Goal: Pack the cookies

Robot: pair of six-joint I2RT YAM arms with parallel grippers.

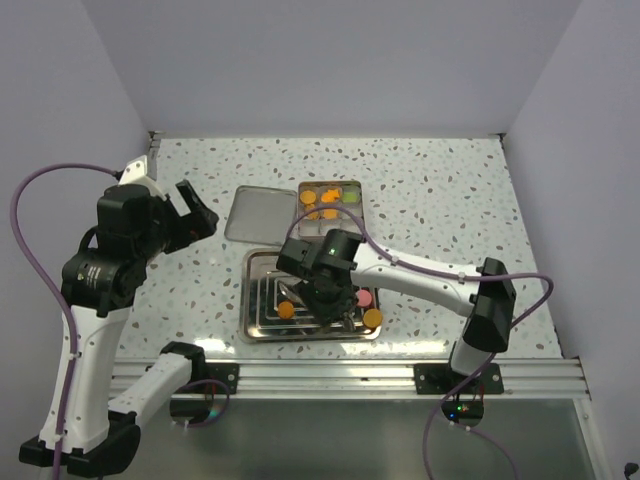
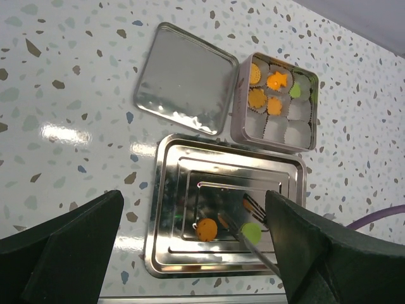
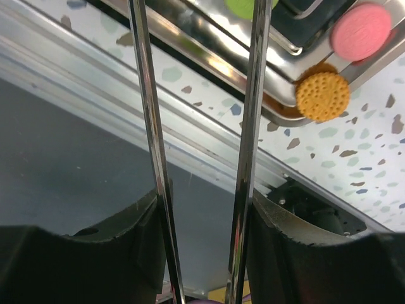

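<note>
Cookies lie on a steel tray [image 1: 258, 262]: an orange disc [image 1: 286, 310], a pink disc [image 1: 365, 298] and an orange disc on the rim [image 1: 372, 318]. In the left wrist view the tray [image 2: 166, 209] shows the orange disc [image 2: 206, 229] and a green disc [image 2: 251, 233]. My right gripper [image 1: 328, 290] holds metal tongs [image 3: 253, 126], whose arms stand apart, with the green disc [image 3: 247, 6] between them. The tin [image 2: 237, 101] holds several orange and green cookies in paper cups. My left gripper [image 1: 195, 215] is open and empty, high at the left.
The tin's lid [image 1: 260, 214] lies flat, left of the tin [image 1: 330, 205] and behind the tray. The aluminium rail of the table's near edge [image 1: 330, 378] runs just in front of the tray. Speckled table surface lies all around.
</note>
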